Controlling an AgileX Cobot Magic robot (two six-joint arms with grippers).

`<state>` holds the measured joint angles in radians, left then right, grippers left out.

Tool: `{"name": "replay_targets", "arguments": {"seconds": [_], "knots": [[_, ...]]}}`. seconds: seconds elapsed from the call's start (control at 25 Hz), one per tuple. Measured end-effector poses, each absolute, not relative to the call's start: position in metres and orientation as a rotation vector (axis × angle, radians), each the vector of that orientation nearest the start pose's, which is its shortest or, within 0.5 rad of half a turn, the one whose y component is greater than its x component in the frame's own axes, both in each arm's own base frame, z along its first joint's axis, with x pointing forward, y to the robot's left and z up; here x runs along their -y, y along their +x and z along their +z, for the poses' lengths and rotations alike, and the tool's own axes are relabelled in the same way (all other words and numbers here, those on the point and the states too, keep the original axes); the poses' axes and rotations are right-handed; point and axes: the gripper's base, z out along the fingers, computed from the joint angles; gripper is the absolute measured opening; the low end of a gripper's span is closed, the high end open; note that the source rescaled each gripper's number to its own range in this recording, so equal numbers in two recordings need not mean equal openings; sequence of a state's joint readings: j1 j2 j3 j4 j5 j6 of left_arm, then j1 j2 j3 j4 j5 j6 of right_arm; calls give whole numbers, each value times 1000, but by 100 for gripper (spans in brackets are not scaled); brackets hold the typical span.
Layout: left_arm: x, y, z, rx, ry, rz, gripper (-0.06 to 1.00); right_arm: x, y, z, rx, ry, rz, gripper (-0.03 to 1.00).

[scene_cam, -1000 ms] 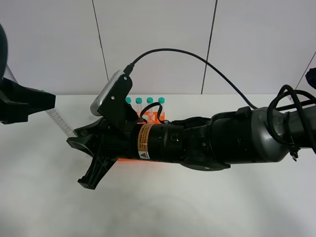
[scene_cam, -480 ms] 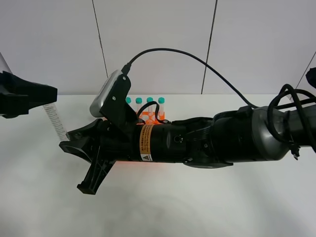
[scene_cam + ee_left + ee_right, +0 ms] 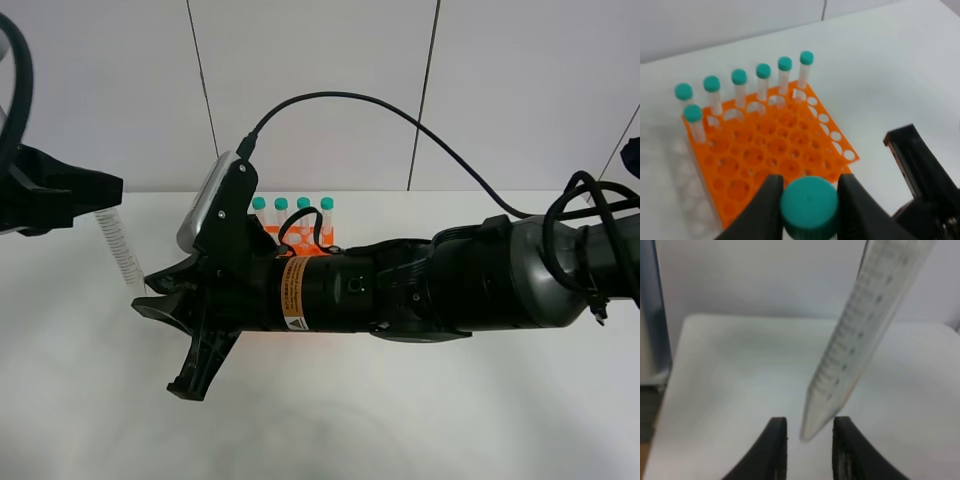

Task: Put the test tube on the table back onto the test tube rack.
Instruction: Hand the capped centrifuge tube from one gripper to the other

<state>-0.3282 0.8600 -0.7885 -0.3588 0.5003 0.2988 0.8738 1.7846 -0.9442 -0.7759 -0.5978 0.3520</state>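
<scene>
While your left gripper (image 3: pixel 809 212) keeps its jaws clamped on the teal cap (image 3: pixel 809 199) of the test tube (image 3: pixel 121 246), the job stands roughly at its midpoint: the tube is off the table (image 3: pixel 450 420) and in the air, but not yet in the test tube rack (image 3: pixel 715 200). You have it held by the cap end, tilted, conical tip downward, off to the left of the rack in the high view. Your right gripper (image 3: pixel 809 447), reaching across the middle from the right, has its jaws apart with the tube's tip hanging between the two fingers (image 3: pixel 776 450); no contact shows there. It reads as the right gripper letting go of the tip after steadying or turning the tube, though that is only a judgement. What remains for you: bring the tip over a free hole (image 3: pixel 777 146) in the orange rack, lower the tube in upright, and let go. Seven other capped tubes (image 3: pixel 763 82) stand in the rack, six along one edge row and one in the next row at a corner, leaving most holes free. The tube itself is slim, clear and looks empty, with printed graduation marks running down its side to a tapered point, and a teal-green screw cap
</scene>
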Motion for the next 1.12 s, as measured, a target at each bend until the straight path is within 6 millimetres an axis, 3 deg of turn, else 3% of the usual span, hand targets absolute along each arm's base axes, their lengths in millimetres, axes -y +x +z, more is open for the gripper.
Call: {"name": "replay_targets", "arguments": {"seconds": [0.36,0.92,1.12], "knots": [[71,162,349,-1998,421,-388,1,-296,234,210,-1441,-1260,680,27],[71,162,349,-1998,421,-388,1,-254,278,203,-1611,-1146,507,28],[71,162,349,-1997,421,-388,1,-230,296,197,-1718,-1105,389,28]]}}
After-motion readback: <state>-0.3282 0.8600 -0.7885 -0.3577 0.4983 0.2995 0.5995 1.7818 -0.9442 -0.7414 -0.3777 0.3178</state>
